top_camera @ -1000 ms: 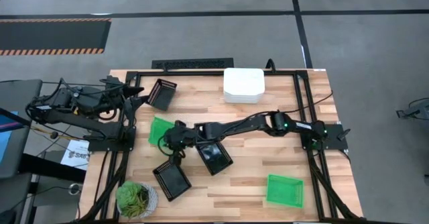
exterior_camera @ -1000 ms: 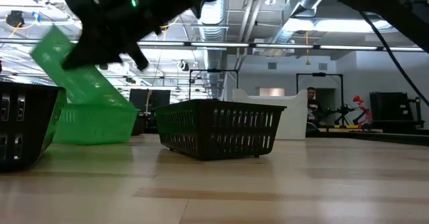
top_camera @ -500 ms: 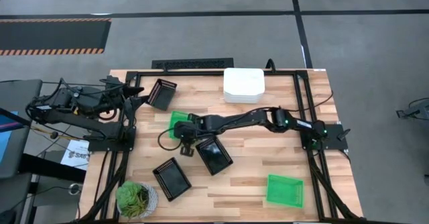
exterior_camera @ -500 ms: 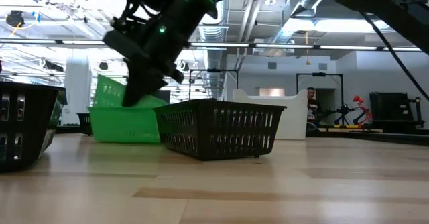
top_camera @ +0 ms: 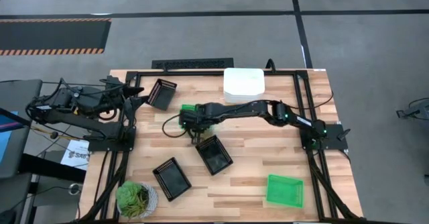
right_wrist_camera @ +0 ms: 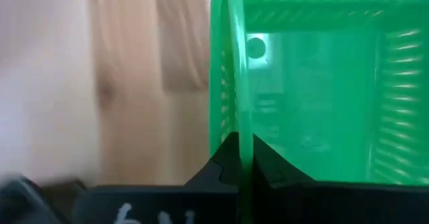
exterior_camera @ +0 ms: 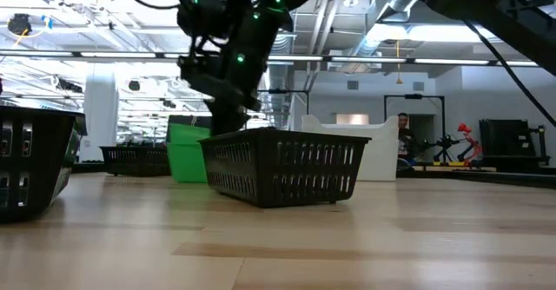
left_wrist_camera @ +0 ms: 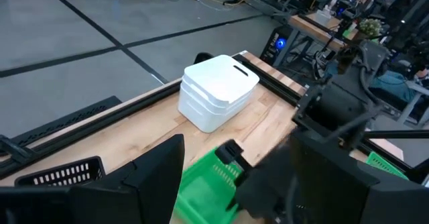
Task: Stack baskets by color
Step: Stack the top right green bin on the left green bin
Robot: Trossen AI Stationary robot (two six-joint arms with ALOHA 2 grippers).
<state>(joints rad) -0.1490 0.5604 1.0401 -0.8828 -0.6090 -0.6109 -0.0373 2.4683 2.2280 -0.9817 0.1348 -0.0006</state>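
Observation:
A green basket (top_camera: 186, 108) stands on the table just left of centre, mostly hidden under my right gripper (top_camera: 193, 122), which is shut on it. In the low view the basket (exterior_camera: 186, 151) shows behind a black basket (exterior_camera: 282, 167). Whether it is one basket or two nested, I cannot tell. A second green basket (top_camera: 285, 190) rests on its base near the front right. Three white baskets (top_camera: 243, 84) are stacked at the far edge. My left gripper (top_camera: 136, 93) waits open at the far left beside another black basket (top_camera: 161, 94). My right gripper pinches the green basket's side wall at its rim (right_wrist_camera: 238, 103) between its two fingers (right_wrist_camera: 268, 167), one inside the basket and one outside. The fingers come steeply from above, slanting in from the table's right. The basket sits level, its base on the table.
Black baskets lie at the centre (top_camera: 214, 155) and front left (top_camera: 171, 178). A potted plant (top_camera: 136, 198) stands at the front left corner. Bare wood shows between the centre black basket and the table's right side.
My right gripper has gone toward the table's right and far edges and tipped steeply downward, keeping its hold. The green basket came with it, from tilted up at the left to level on the table behind the centre black basket.

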